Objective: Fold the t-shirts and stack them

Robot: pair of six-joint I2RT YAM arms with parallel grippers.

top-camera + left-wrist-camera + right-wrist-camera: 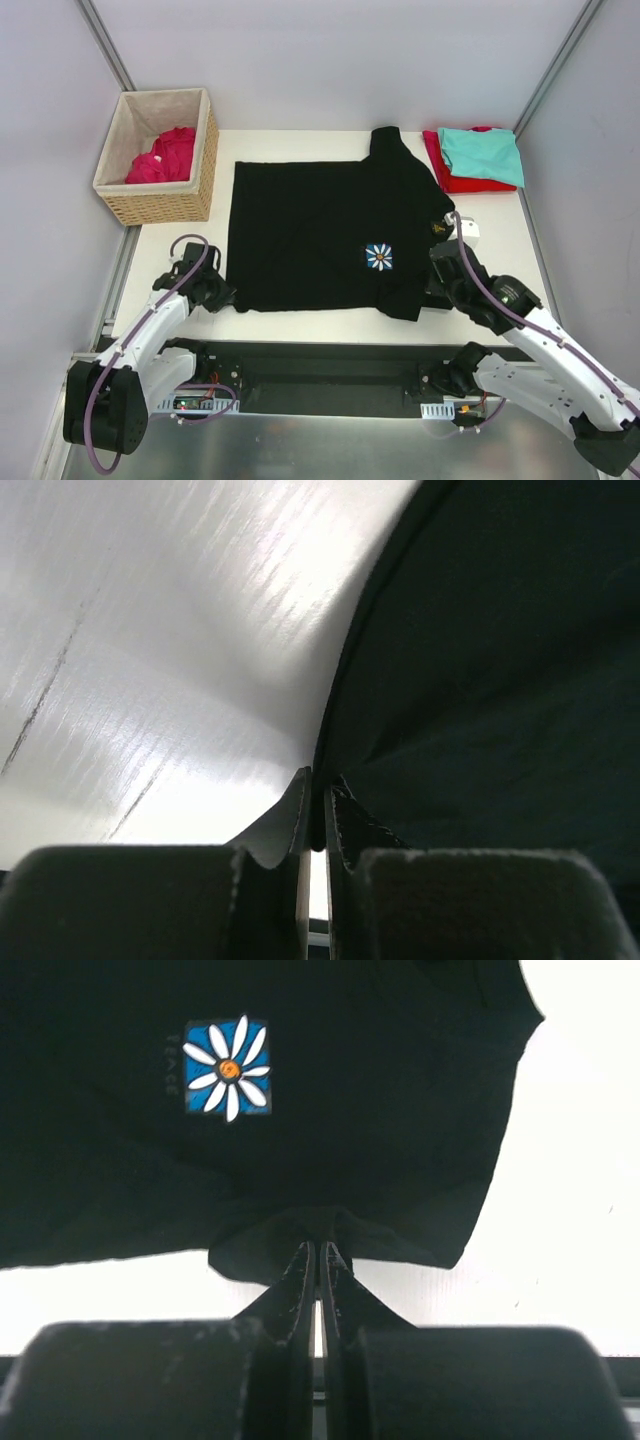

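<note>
A large black t-shirt lies spread flat on the white table, its white-and-blue flower print near the front right. My left gripper is at the shirt's near left corner. In the left wrist view, that gripper is shut on the black hem. My right gripper is at the near right edge. The right wrist view shows it shut on a pinched fold of the black cloth, below the flower print.
A wicker basket at the back left holds a crimson-pink shirt. At the back right a folded teal shirt lies on a red one. Grey walls enclose the table on three sides.
</note>
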